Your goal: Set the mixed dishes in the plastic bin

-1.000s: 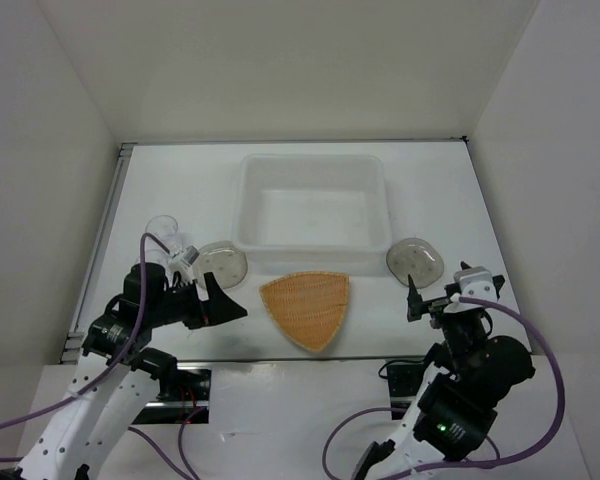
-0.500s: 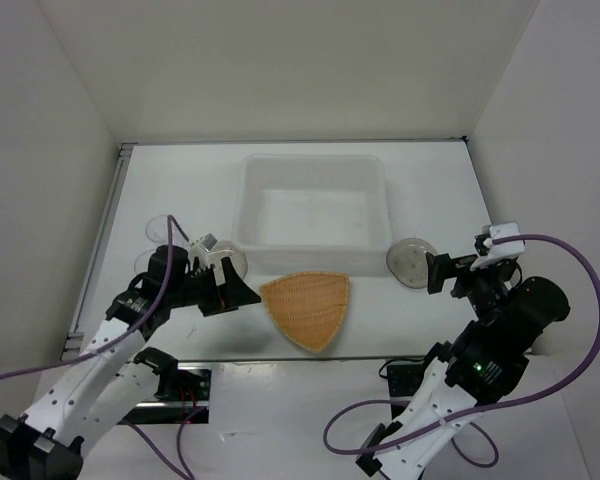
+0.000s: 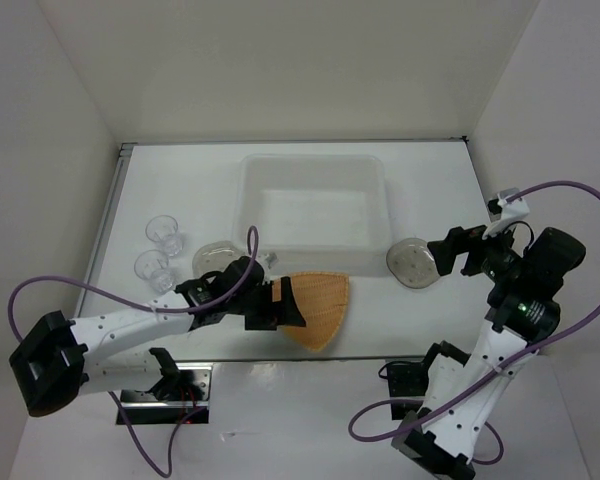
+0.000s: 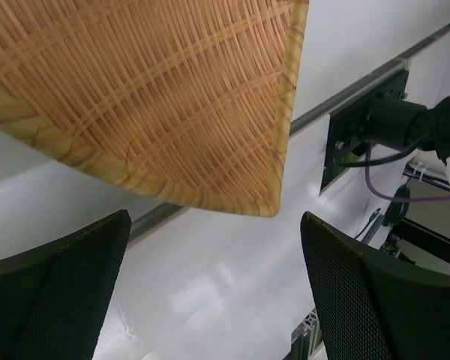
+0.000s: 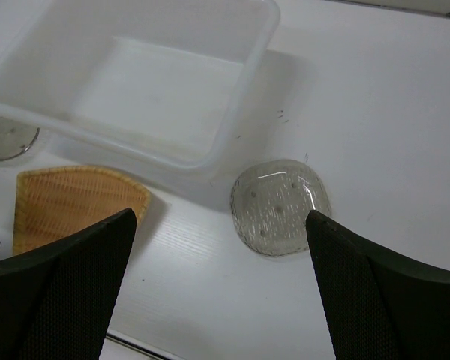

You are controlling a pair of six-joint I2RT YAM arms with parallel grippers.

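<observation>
The orange-tan woven plate [image 3: 320, 305] lies in front of the translucent white bin [image 3: 313, 158]. My left gripper [image 3: 283, 306] is open at the woven plate's left edge; in the left wrist view the woven plate [image 4: 150, 97] fills the top, just ahead of my open gripper [image 4: 210, 300]. One grey speckled plate [image 3: 216, 256] lies left of the bin, the other [image 3: 409, 263] at its right front corner. Two clear cups [image 3: 163, 232] [image 3: 152, 267] stand at the left. My right gripper [image 3: 450, 254] is open and empty, raised beside the right grey plate [image 5: 281, 206].
The right wrist view also shows the bin [image 5: 240, 127], the woven plate [image 5: 75, 206] and the left grey plate [image 5: 4, 139]. A metal rail [image 3: 105, 235] runs along the table's left edge. White walls enclose the table. The arm mounts [image 3: 408, 376] sit at the near edge.
My left gripper has moved right, from beside the left grey plate to the woven plate's left edge. My right arm has lowered and swung farther back, its gripper now beside the right grey plate.
</observation>
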